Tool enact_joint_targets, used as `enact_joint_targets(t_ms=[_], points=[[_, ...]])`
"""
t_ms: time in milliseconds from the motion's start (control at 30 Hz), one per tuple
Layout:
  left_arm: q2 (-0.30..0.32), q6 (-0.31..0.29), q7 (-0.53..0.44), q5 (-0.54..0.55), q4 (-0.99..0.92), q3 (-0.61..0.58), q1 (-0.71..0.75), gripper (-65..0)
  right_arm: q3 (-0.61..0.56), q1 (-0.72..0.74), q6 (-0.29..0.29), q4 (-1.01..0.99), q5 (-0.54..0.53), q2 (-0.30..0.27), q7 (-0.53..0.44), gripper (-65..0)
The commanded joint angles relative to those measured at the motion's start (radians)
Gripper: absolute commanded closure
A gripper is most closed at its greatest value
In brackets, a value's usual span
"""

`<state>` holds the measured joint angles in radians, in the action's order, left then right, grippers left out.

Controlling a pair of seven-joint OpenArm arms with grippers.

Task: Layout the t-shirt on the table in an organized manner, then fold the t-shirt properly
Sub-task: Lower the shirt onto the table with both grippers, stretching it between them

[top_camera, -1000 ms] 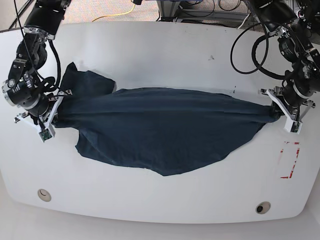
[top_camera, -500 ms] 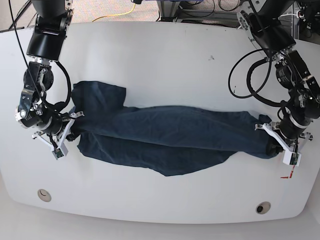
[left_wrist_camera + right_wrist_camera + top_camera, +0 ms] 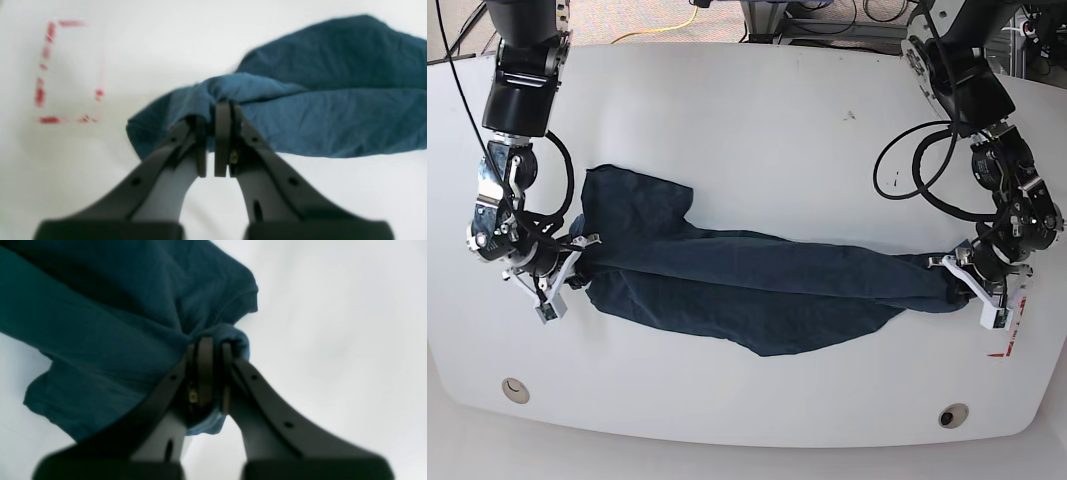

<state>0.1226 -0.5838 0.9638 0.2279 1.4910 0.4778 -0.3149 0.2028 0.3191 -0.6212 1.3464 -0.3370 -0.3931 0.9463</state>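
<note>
The t-shirt (image 3: 747, 290) lies across the middle of the desk (image 3: 747, 110) pulled into a rumpled band — each end pinched in tightly pressed fingers, left gripper (image 3: 215, 140) and right gripper (image 3: 213, 373) — so flattening and all folding remain.

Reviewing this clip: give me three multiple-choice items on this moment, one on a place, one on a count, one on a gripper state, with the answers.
1. Where is the red dashed mark on the table?
A. beside the left gripper
B. beside the right gripper
C. under the shirt's middle

2. How many round grommet holes show in the base view?
A. none
B. two
C. four

3. What is the right gripper doing?
A. hanging open above the cloth
B. shut on bare table
C. shut on the t-shirt

Answers: 1 A, the mark lies next to the left gripper. 2 B, one near each front corner. 3 C, the t-shirt bunches between its closed jaws.
</note>
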Motion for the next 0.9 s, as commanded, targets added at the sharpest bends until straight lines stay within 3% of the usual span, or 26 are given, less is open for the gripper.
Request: enact_joint_targets(t_ms=[0, 367, 533, 867], points=[[0.013, 0.000, -0.033, 0.017, 0.015, 0.002, -0.026, -0.4, 0.005, 0.028, 0.002, 0.017, -0.006, -0.017, -0.023, 0.0], [0.033, 0.000, -0.038, 0.017, -0.010, 0.000, -0.033, -0.4, 0.004, 0.051, 0.002, 0.003, -0.001, -0.017, -0.045, 0.0], [0.036, 0.000, -0.069, 0.015, -0.053, 0.005, -0.083, -0.4, 0.004, 0.101, 0.001, -0.055, 0.048, -0.010, -0.051, 0.0], [0.101, 0.000, -0.185, 0.017, -0.171, 0.003, -0.137, -0.6, -0.065, 0.199, -0.001, -0.189, 0.068, -0.010, -0.180, 0.0]])
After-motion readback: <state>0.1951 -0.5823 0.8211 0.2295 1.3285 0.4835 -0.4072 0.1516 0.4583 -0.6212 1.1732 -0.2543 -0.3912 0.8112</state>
